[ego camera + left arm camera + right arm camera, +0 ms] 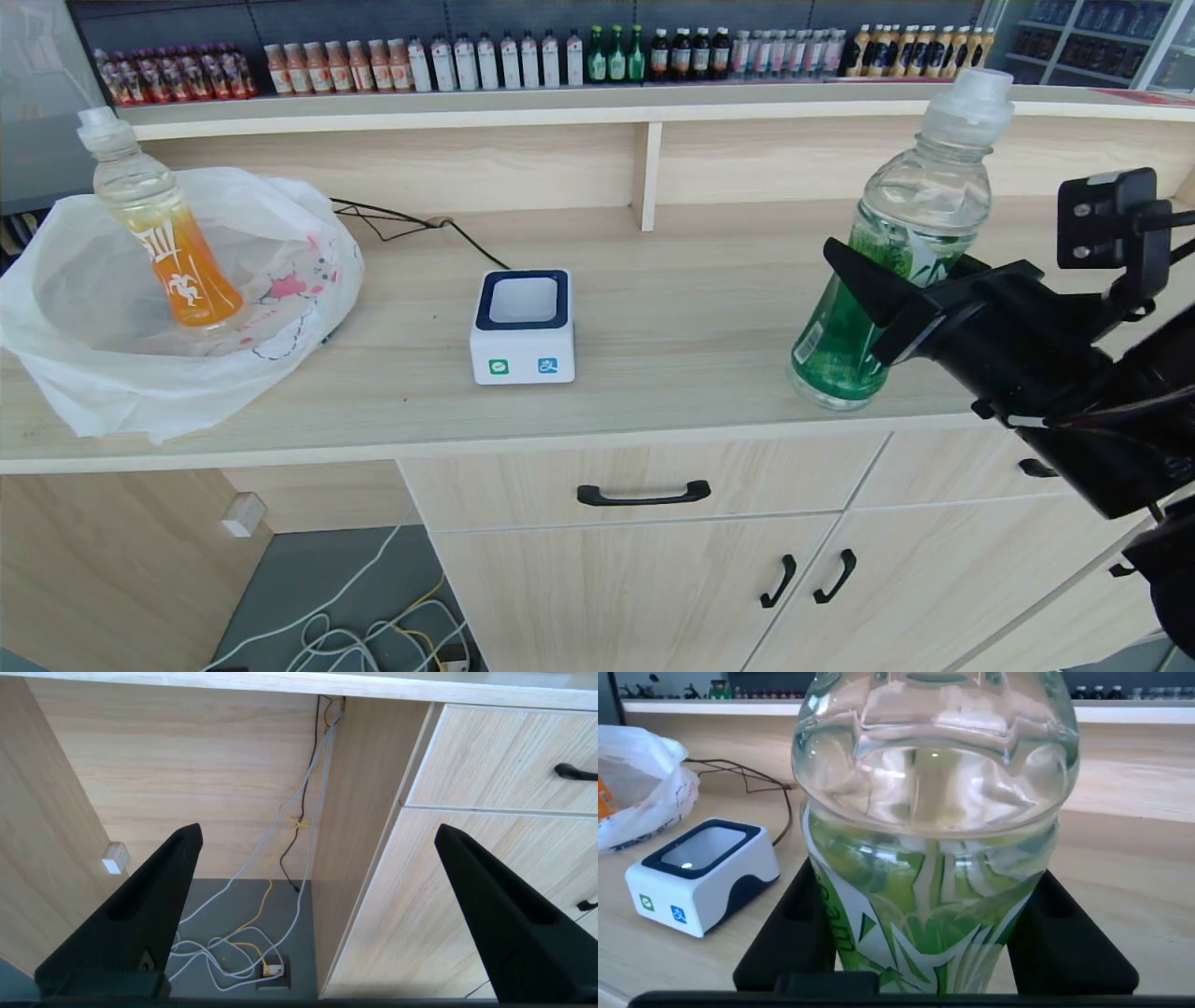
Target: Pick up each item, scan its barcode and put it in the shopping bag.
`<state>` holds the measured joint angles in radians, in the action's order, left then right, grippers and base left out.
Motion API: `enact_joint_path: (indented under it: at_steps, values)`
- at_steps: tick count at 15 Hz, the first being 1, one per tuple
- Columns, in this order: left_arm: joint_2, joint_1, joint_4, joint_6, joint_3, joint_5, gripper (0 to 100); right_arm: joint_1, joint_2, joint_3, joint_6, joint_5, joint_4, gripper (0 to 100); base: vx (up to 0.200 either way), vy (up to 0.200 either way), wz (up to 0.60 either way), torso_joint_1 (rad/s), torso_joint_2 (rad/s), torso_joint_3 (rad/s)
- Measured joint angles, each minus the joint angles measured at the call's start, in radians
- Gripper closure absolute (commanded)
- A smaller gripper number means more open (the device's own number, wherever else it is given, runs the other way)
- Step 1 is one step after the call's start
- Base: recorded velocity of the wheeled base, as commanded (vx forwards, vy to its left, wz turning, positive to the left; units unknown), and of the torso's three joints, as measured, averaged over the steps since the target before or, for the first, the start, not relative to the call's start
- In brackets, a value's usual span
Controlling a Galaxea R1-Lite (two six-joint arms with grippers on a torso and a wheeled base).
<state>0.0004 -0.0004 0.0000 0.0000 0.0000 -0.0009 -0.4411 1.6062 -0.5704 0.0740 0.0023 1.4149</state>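
While the green bottle (887, 252) stands near the front edge of the counter (672, 308), on the robot's right and leaning a little, the step in hand looks like lifting it and showing its barcode. The right gripper (896, 280) has the bottle at mid-body, its two black fingers closed against opposite flanks over the label. Whether the base has left the wood cannot be told.

To do this well, the hold should be confirmed firm before any lift, since the bottle is tall, mostly full and smooth-walled, so a slack grip would likely let it slip or swing. A pale patch low on the label is the barcode. The face that carries it should be turned toward the window of the scanner (523, 327), which sits mid-counter, well apart from the bottle. The carry probably wants to be level and slow, stopping just above the window rather than knocking the box.

Farther to the robot's left, the shopping bag (56, 308) lies open with an orange bottle (163, 224) already upright inside, so the green one needs a free spot beside it.

The left gripper (318, 835) hangs below counter level, fingers spread wide and holding nothing, facing the cupboard recess and its cables (280, 887).
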Motion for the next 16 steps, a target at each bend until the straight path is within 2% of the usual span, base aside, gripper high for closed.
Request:
enact_joint_path:
  at_steps: [4,11,13,16]
  values:
    - [0.000,0.000,0.000,0.000,0.000,0.000,0,-0.024,-0.082,0.061,-0.039,0.050,-0.012,100,0.000,0.000,0.00,0.000,0.00,0.000]
    - [0.000,0.000,0.000,0.000,0.000,0.000,0,-0.068,-0.116,0.076,-0.448,0.364,-0.004,100,0.000,0.000,0.00,0.000,0.00,0.000]
    - [0.000,0.000,0.000,0.000,0.000,0.000,0,-0.070,-0.114,0.090,-0.553,0.398,0.003,100,0.000,0.000,0.00,0.000,0.00,0.000]
    - [0.000,0.000,0.000,0.000,0.000,0.000,0,-0.084,-0.074,0.098,-0.706,0.410,0.141,100,0.000,0.000,0.00,0.000,0.00,0.000]
